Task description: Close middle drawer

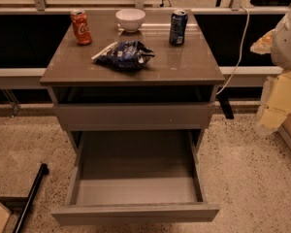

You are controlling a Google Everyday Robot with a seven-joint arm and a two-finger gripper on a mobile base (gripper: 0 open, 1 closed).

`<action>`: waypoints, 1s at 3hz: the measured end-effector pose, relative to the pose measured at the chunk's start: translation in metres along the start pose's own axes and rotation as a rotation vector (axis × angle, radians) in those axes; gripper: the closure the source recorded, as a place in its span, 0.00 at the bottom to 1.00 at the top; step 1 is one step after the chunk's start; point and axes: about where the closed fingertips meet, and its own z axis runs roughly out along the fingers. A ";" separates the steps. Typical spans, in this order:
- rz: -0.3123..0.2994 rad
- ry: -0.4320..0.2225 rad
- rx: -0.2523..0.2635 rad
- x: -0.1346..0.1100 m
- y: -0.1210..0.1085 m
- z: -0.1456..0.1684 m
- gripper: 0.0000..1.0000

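Note:
The middle drawer [136,191] is pulled far out of the grey-brown cabinet toward me. Its grey inside is bare and its plain flat front [135,213] sits at the bottom of the view. Above it the uppermost drawer front [135,115] stands slightly out, with a dark gap under the cabinet top. The lowest drawer is hidden beneath the open one. My gripper [274,41] is a blurred white and beige shape at the right edge, above and well to the right of the drawer, touching nothing.
On the cabinet top [194,67] stand a red soda can [81,27], a white bowl [130,19], a blue can [178,27] and a dark chip bag [125,55]. A black pole [31,198] lies on the floor at left. A brown box stands at right.

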 end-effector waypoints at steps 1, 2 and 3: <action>0.000 0.000 0.000 0.000 0.000 0.000 0.00; -0.001 -0.004 0.010 -0.001 -0.001 -0.002 0.19; -0.002 -0.057 -0.051 -0.006 0.017 0.033 0.43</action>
